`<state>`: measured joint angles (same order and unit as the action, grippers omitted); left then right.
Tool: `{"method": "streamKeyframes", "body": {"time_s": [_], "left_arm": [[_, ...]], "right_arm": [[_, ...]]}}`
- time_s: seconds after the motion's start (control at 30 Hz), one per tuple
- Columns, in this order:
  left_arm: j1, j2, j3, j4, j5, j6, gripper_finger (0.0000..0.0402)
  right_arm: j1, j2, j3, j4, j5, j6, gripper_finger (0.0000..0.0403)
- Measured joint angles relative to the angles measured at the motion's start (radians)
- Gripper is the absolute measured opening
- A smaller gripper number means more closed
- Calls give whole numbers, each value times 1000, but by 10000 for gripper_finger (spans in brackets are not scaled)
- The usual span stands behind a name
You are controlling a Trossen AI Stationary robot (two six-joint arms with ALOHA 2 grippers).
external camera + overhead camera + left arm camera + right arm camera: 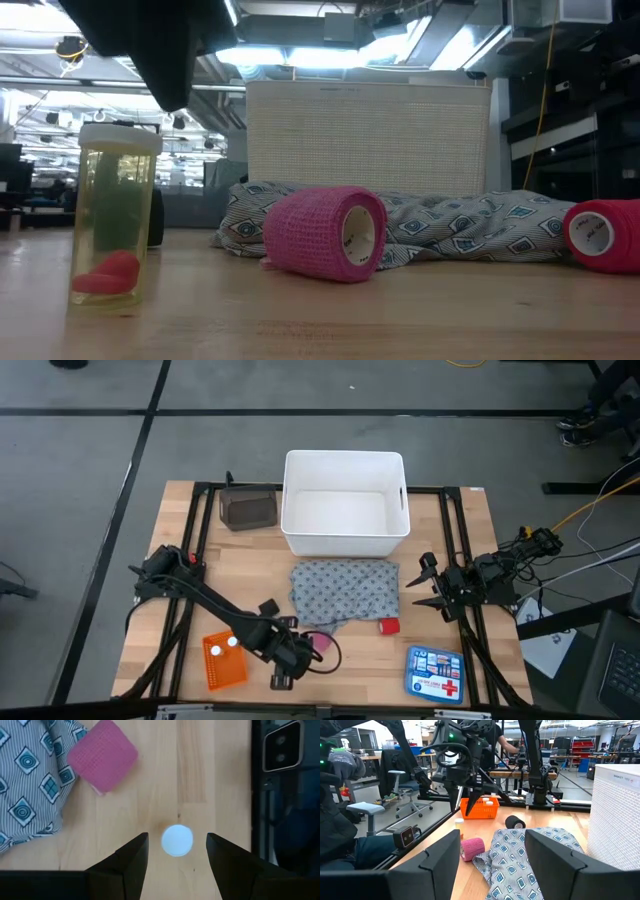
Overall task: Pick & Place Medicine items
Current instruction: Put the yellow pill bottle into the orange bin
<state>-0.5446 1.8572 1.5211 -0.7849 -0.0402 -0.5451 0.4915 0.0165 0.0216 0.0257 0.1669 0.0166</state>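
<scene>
The left gripper (pixel 177 857) is hanging over bare wood near the table's (pixel 180 585) front edge, its fingers spread apart and gripping nothing; a small white-capped bottle (pixel 177 840) is standing upright between the fingertips, untouched; the pink roll (pixel 103 755) is lying just beside the grey patterned cloth (pixel 345 593); the right gripper (pixel 428 586) is waiting, fingers spread, at the table's right side.

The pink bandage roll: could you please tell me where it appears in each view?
High view: pink roll, half hidden beside the left pincer.
Low view: centre foreground.
Left wrist view: upper left.
Right wrist view: lower centre.
Shared landmark: the patterned cloth lying against it.
</scene>
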Motion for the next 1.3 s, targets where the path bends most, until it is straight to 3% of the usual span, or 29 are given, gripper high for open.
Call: {"method": "streamKeyframes", "body": {"time_s": [1.3], "left_arm": [[-20,97,-5,19,-24,7,196]], "right_arm": [[0,0,0,0,0,0,224]]}}
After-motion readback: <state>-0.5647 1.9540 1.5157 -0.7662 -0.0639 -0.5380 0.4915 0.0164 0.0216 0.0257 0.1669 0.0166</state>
